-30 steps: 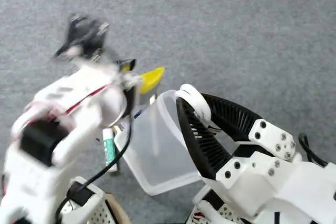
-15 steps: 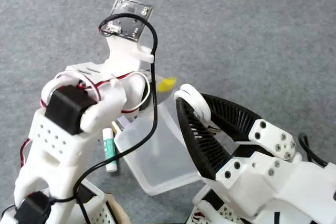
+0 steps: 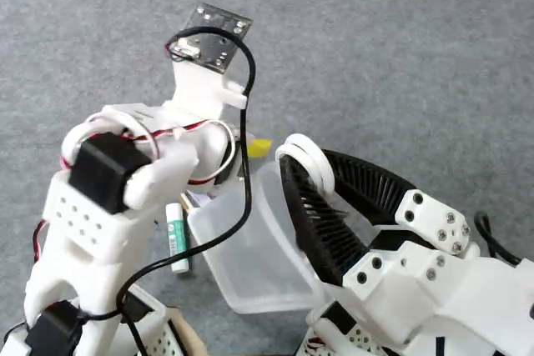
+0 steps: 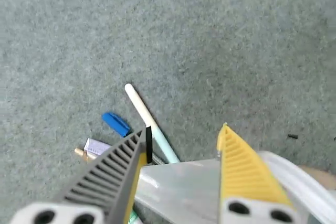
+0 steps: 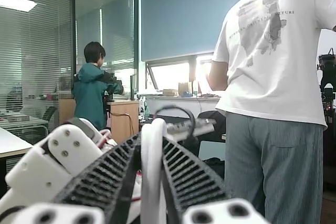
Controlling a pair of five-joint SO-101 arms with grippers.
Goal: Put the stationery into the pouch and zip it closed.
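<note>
A clear plastic pouch lies at the near middle of the grey table, its mouth toward the left arm. My right gripper is shut on the pouch's white rim and holds it raised. My left gripper hangs open just over the pouch's edge, and one yellow fingertip shows past the arm. Beside the pouch lie a white pen, a blue cap and a small gold-tipped tube. A green-labelled glue stick lies by the left arm's base.
Grey cloth covers the table, with open room at the far side and the right. The two arm bases crowd the near edge. The right wrist view looks up into the room, where people stand away from the table.
The left arm has swung round and come down, so its yellow finger now sits lower, at the pouch's mouth. The pouch has shifted slightly. The right arm has kept still.
</note>
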